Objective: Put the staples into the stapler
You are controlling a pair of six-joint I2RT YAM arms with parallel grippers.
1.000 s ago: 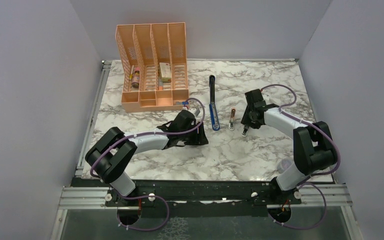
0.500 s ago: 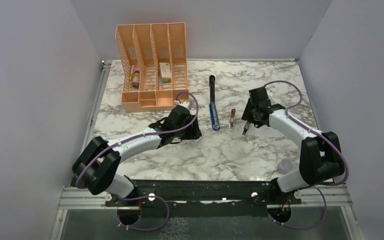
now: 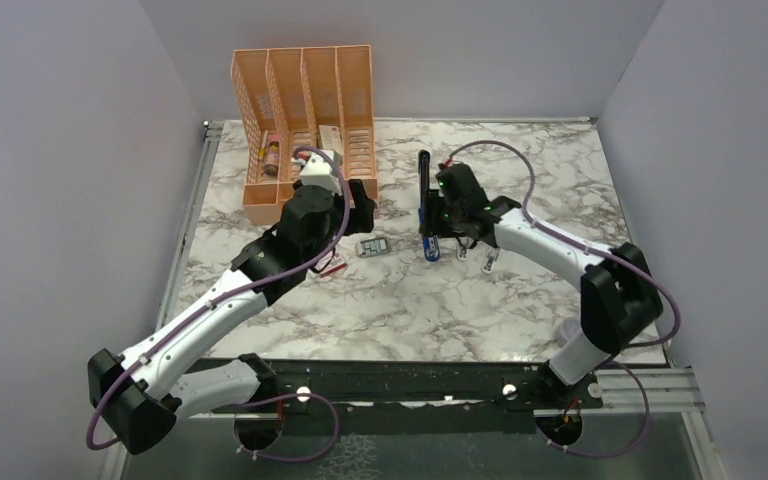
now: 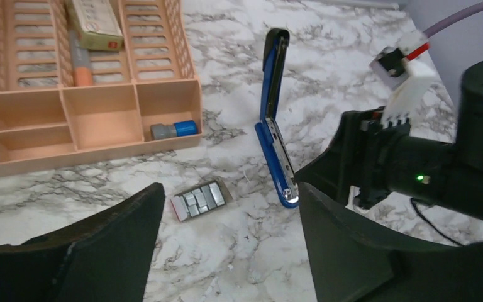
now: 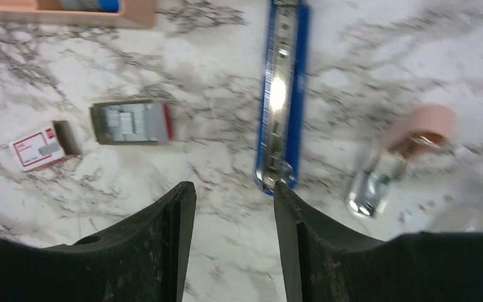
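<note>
Stapler (image 3: 423, 175) lies swung open flat on the bench (image 3: 440, 310), right of the orange organiser (image 3: 300, 110). Black arm points to the far wall. Blue channel (image 5: 283, 94) points toward the arm bases, open side up, silvery inside; cannot tell whether it is loaded.

Staples (image 3: 373, 246) sit in their small tray on the bench, left of the channel's near end, near but apart. Red-and-white box (image 3: 330, 266) lies farther left, not touching the tray.

Left hand (image 4: 229, 189): wide, holding nothing, above the bench, with the tray and the channel's end showing between its fingers.

Right hand (image 5: 233, 185): fingers parted with a narrower gap, nothing held, above the bench just by the channel's near end.

Pink-and-silver metal object lies right of the channel.
</note>
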